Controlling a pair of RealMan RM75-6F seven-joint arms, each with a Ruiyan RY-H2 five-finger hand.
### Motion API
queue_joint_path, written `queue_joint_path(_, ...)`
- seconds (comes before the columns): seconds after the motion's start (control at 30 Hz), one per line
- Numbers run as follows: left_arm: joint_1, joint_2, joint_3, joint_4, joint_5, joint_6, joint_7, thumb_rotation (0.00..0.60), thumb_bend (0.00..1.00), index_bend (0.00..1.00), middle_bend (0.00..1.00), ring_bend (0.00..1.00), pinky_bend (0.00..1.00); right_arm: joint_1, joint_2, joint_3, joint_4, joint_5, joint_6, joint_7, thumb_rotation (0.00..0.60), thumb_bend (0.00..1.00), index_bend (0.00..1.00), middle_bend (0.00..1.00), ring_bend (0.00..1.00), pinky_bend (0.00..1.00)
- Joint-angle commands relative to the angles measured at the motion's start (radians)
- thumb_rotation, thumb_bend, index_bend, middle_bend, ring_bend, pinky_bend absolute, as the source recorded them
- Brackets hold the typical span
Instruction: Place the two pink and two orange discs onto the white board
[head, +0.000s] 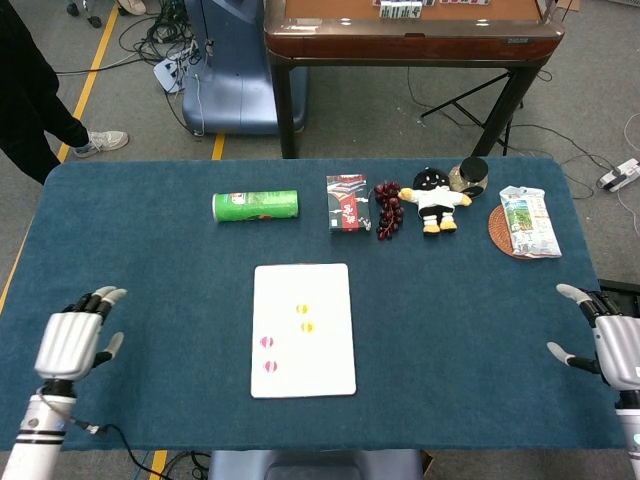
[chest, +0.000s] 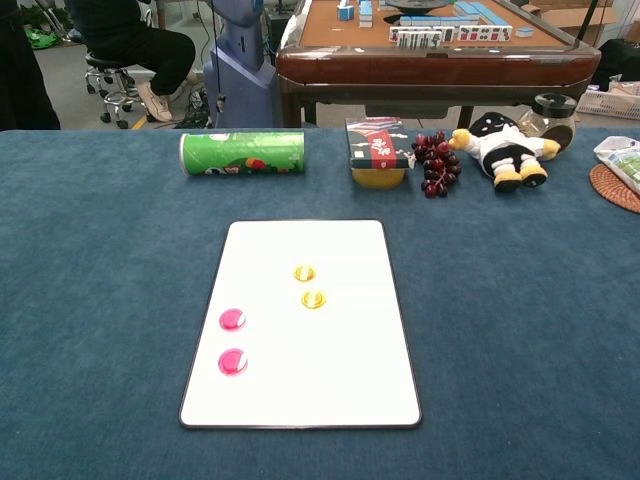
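Both pink discs (chest: 232, 340) and both orange discs (chest: 308, 286) lie on the board (chest: 340, 380), well apart from all fingers. The left hand (head: 68, 343) is far to their left, the right hand (head: 612, 343) far to their right; both have fingers spread and hold nothing

white board (chest: 340, 390) seen mid-table | orange discs (chest: 304, 273) (chest: 313, 299) laid centrally | pink discs (chest: 232, 319) (chest: 233, 361) placed near left edge
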Motion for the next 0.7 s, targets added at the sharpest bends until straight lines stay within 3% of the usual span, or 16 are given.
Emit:
queue_joint_path(0.03, 0.092, 0.033, -0.001, 0.066, 0.039, 0.063, -0.096, 0.600, 0.34, 0.29, 0.22, 0.24, 0.42, 0.007, -0.009, -0.001, -0.003, 0.005, -0.011, -0.021, 0.600, 0.00, 0.22, 0.29, 0.22, 0.41)
queue_joint_path(0.27, 0.190, 0.036, -0.047, 0.139, 0.066, 0.093, -0.203, 0.600, 0.34, 0.31, 0.22, 0.23, 0.40, 0.015, -0.016, -0.003, -0.009, 0.011, -0.021, -0.057, 0.600, 0.00, 0.22, 0.29, 0.22, 0.41)
queue_joint_path(0.7, 0.231, 0.014, -0.093, 0.185, 0.141, -0.005, -0.163, 0.600, 0.34, 0.33, 0.23, 0.23, 0.40, 0.017, -0.006, 0.001, 0.006, 0.026, -0.031, -0.009, 0.600, 0.00, 0.22, 0.29, 0.22, 0.41)
